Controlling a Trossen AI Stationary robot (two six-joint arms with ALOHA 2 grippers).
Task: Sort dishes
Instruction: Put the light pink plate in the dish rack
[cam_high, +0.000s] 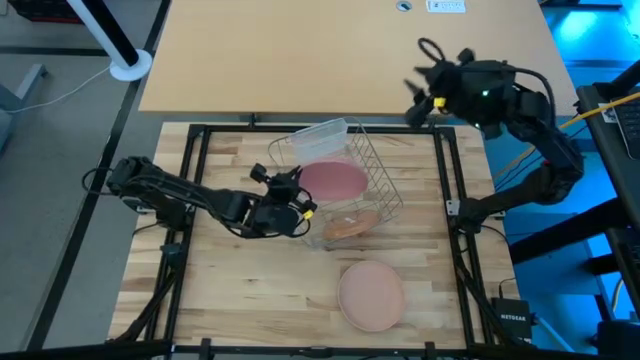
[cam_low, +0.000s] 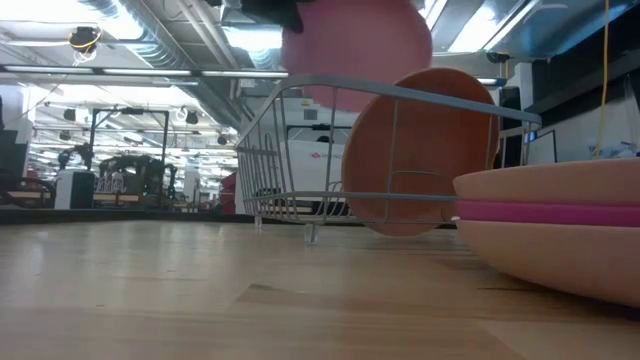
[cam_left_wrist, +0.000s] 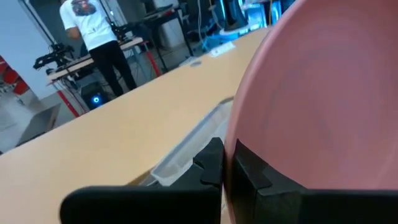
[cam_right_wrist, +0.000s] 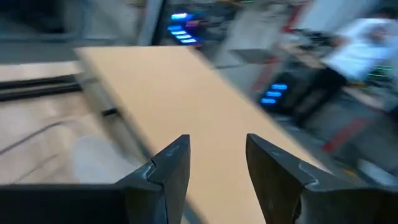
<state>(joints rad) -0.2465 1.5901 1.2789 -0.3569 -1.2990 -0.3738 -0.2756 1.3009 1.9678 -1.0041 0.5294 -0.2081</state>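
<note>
a round pink plastic plate (cam_high: 333, 180) is held above the silver wire basket rack (cam_high: 375, 178) near the bench's middle, the left gripper (cam_high: 290, 195) with its fingers (cam_left_wrist: 211, 165) clamped on its rim. a terracotta-orange plate (cam_high: 350, 226) leans inside the rack, partly hidden by wires. stacked peach and magenta plates (cam_high: 371, 294) sit toward the front edge, cut off in the low view. the right gripper (cam_high: 425, 95) hangs beyond the back right corner, fingers apart.

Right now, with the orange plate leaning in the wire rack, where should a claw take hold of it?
Probably by its upper rim, coming from above: the orange plate stands tilted on edge against the wire rack, so only that rim is free of wires.
</note>
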